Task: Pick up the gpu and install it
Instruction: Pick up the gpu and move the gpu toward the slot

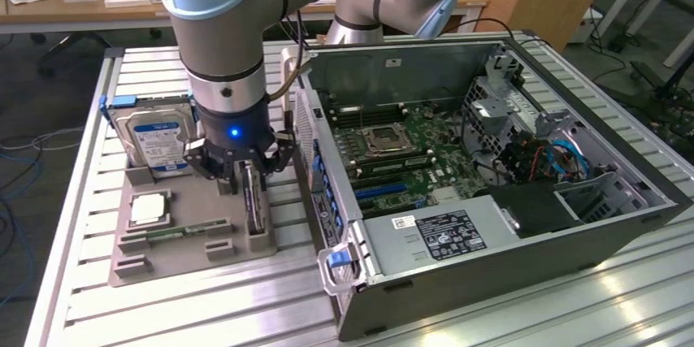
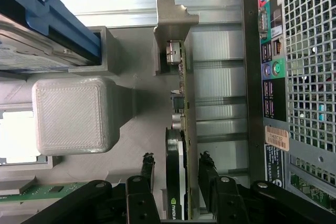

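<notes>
Pincer [image 1: 240,172] released: jaws spread on either side of the gpu [image 1: 253,205], small gaps showing, no clamp. The gpu stands on edge in a slot of the grey holder [image 1: 162,262] on the table [image 1: 130,314]. In the exterior view it sits at 9 o'clock of the open computer case [image 1: 509,237]. Hard drive [image 1: 152,137] at 10 o'clock of the pincer.

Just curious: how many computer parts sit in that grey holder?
4: hard drive upright at the far end, square chip lying nearer, green memory stick nearer still, gpu on edge, straddled by the open gripper. The arm may hide others.
</notes>
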You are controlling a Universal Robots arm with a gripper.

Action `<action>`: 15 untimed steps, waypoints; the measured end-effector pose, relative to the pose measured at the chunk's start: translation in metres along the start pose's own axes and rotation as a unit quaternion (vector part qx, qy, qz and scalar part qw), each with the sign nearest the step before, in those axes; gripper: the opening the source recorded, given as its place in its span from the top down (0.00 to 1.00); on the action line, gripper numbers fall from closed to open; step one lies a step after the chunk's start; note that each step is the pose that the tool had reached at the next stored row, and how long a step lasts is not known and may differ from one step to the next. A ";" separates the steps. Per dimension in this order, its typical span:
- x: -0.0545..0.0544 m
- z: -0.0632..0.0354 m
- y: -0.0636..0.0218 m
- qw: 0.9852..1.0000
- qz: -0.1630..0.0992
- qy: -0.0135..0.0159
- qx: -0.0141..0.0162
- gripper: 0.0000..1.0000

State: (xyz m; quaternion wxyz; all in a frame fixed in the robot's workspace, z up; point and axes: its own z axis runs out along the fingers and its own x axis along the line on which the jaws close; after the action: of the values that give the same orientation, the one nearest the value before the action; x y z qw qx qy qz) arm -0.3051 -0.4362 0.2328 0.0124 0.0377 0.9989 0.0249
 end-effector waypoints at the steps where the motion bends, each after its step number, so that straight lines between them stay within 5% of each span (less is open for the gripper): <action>1: 0.000 0.0000 0.0000 1.000 0.000 0.000 0.000 0.55; 3: 0.000 0.0000 0.0000 1.000 0.000 0.000 0.000 0.61; 15: 0.000 0.0000 0.0000 1.000 0.000 0.000 0.000 0.61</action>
State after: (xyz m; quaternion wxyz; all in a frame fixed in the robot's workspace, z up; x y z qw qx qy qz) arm -0.3051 -0.4362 0.2328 0.0124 0.0377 0.9989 0.0249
